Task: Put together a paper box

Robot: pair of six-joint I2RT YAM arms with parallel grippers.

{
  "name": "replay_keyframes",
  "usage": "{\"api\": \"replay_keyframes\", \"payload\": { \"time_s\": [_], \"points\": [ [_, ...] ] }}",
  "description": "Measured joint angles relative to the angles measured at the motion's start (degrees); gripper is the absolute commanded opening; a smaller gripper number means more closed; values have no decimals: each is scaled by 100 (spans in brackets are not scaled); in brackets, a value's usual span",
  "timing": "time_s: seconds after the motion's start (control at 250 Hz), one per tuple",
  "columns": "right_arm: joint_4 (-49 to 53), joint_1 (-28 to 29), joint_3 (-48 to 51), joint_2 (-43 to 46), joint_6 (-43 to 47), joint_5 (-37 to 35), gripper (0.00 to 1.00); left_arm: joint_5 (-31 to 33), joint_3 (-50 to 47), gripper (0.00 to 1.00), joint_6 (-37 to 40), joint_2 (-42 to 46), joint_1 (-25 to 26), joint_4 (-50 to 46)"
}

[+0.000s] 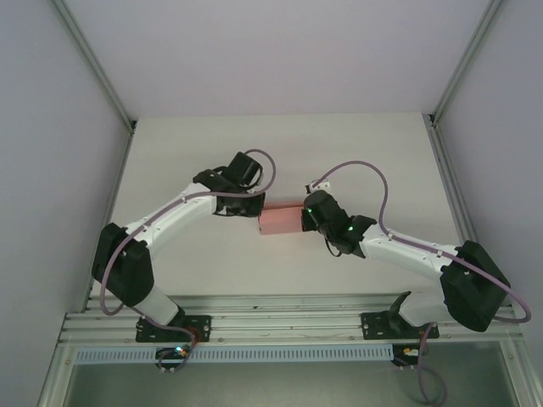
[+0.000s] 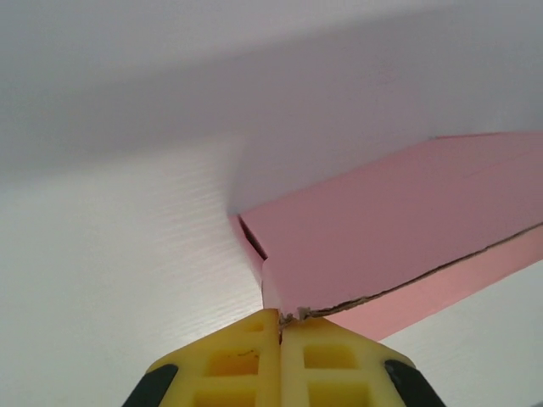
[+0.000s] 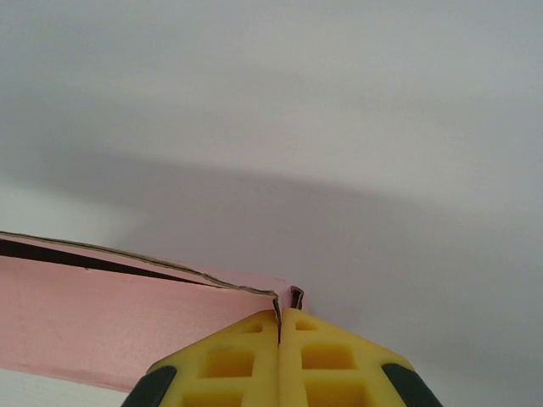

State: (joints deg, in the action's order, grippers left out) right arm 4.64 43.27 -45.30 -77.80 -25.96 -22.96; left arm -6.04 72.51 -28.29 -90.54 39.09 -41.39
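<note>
**A:** Where's the paper box (image 1: 280, 220)?

**B:** Above the tabletop (image 1: 356, 153), between the two arms. The left claw (image 2: 280, 320) is at the box's left end and the right claw (image 3: 280, 315) is at its right end.

**A:** Are they gripping it?

**B:** Both look clamped. On each one the yellow fingers are pressed together, with a thin edge of pink card nipped at the tips: a left corner for one, a right corner for the other.

**A:** How far along is it, then?

**B:** Well on, I'd say. It already reads as a flat rectangular box, not a loose sheet. It isn't fully closed, though. The long seam above the left claw is ragged and slightly parted, and there's a dark slot at the box's left end. A dark gap also runs under the top panel beside the right claw.

**A:** So what's left?

**B:** Probably pressing those edges down and tucking in the end flaps.
</note>
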Motion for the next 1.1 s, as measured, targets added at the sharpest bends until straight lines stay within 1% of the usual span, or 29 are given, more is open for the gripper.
{"api": "replay_keyframes", "payload": {
  "time_s": [0.152, 0.359, 0.523, 0.679, 0.895, 1.102],
  "points": [
    [35, 94, 0, -15, -98, -221, 0, -448, 0, 0, -490, 0, -177, -4],
    [35, 105, 0, -15, -184, -243, 0, -496, -28, 0, -841, 0, -203, 28],
    [46, 105, 0, -15, -243, -262, 0, -726, -55, 0, -1058, 0, -297, 116],
    [50, 105, 0, -15, -262, -262, 0, -918, -50, 0, -1097, -13, -391, 90],
    [61, 105, -15, -22, -278, -260, 0, -1016, -13, 0, -1119, -59, -446, 63],
    [146, 131, -72, -48, -284, -249, 0, -1473, 31, 0, -1231, -138, -717, 66]
  ]
}}
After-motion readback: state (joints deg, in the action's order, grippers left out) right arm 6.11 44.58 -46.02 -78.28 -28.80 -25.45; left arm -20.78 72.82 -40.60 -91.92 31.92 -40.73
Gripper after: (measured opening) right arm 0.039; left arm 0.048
